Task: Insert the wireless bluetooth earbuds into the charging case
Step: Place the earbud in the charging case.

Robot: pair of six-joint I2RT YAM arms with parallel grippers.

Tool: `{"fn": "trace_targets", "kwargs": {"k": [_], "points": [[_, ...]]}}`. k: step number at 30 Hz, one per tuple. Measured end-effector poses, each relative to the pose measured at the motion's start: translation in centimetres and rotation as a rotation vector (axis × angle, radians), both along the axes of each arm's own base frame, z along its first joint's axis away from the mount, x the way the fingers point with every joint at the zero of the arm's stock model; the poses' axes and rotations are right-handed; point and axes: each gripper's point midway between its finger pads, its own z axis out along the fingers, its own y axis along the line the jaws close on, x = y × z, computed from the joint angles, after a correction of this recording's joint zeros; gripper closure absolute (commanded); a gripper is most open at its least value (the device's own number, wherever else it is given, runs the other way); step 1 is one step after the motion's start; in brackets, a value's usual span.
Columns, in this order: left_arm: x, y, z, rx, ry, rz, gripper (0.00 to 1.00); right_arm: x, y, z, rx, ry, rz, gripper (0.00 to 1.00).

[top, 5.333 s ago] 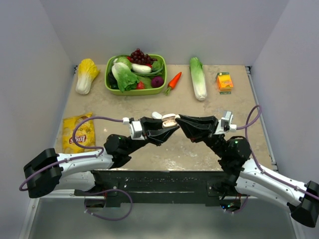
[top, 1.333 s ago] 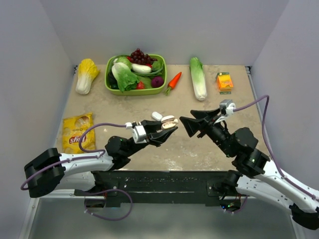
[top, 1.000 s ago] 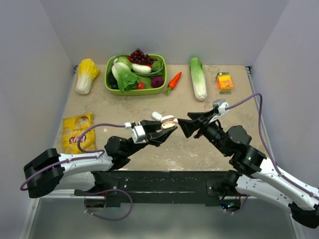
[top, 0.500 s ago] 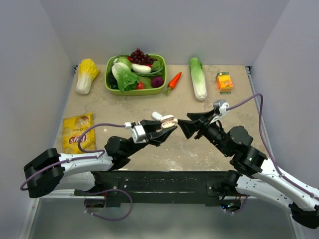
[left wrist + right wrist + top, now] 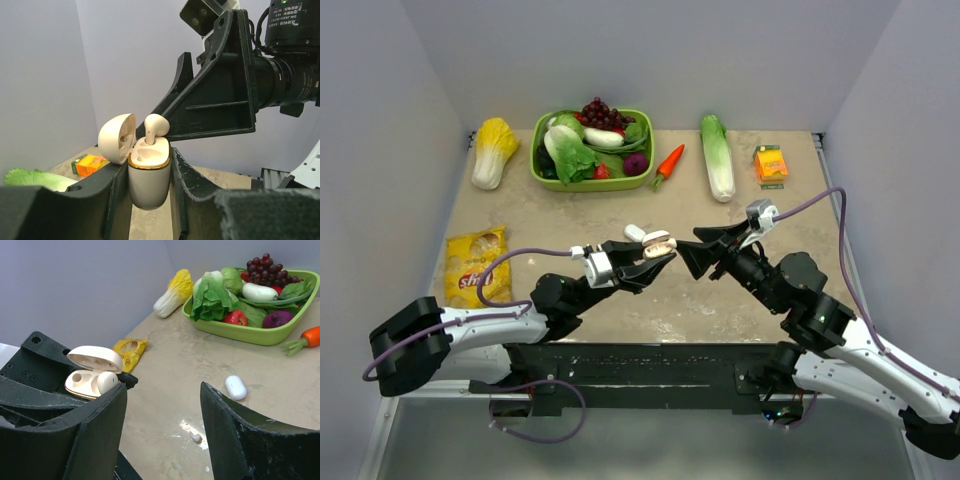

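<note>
My left gripper (image 5: 655, 255) is shut on the charging case (image 5: 149, 175), a glossy white pebble with a gold rim, held upright above the table with its lid swung open. One earbud (image 5: 156, 125) stands in a slot of the case with its head sticking up; it also shows in the right wrist view as the earbud (image 5: 106, 381) inside the case (image 5: 82, 382). My right gripper (image 5: 688, 250) is open and empty, its tips just right of the case. A second earbud (image 5: 196, 437) lies on the table below the left gripper.
A white oval capsule (image 5: 634, 232) lies on the table just behind the case. At the back stand a green basket (image 5: 592, 183) of vegetables, a yellow cabbage (image 5: 494, 150), a carrot (image 5: 668, 165), a long green cabbage (image 5: 717, 157) and an orange carton (image 5: 771, 163). A yellow snack bag (image 5: 477, 265) lies at the left.
The right gripper, which had drawn back from the case, has come left and down toward it again and barely moved in the last half second. The left gripper has held still.
</note>
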Motion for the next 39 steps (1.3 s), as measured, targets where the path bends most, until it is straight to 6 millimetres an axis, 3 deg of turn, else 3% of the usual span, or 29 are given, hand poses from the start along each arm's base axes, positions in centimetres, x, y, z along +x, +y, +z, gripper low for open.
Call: {"fn": "trace_targets", "kwargs": {"k": [24,30,39], "points": [[1.1,-1.0,0.5,-0.021,0.000,0.022,1.00,-0.4,-0.4,0.6,0.018,-0.009,0.001,0.36],[1.6,-1.9,-1.3,0.036,0.032,0.023,1.00,-1.3,-0.2,1.2,0.042,-0.021,0.039,0.34],[1.6,-2.0,-1.4,0.040,0.033,0.023,1.00,-1.1,-1.7,2.2,0.067,-0.042,-0.015,0.34]]}}
